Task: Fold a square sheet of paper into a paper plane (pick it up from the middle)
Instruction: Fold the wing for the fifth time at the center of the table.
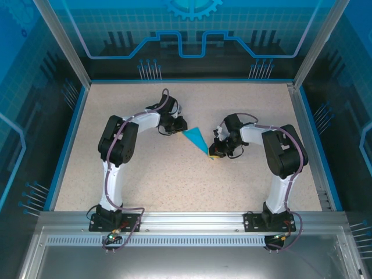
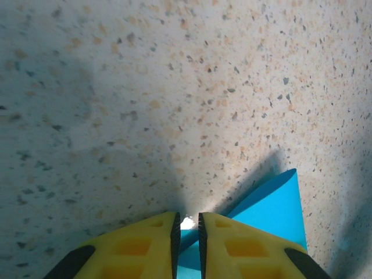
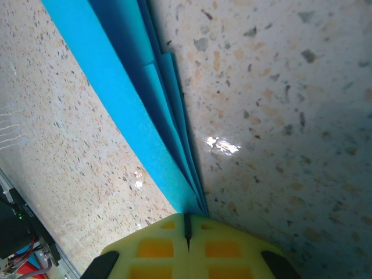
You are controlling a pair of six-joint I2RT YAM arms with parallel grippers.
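Right tool clamps the slim, creased turquoise paper plane [image 1: 196, 139].

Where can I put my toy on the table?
Bare table lies between the arm bases and along the back wall. The middle is crowded: right gripper pinches the paper plane, with left gripper beside it.

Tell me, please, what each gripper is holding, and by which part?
Only one holds the plane: the right gripper pinches its pointed tip, and the left gripper holds nothing.
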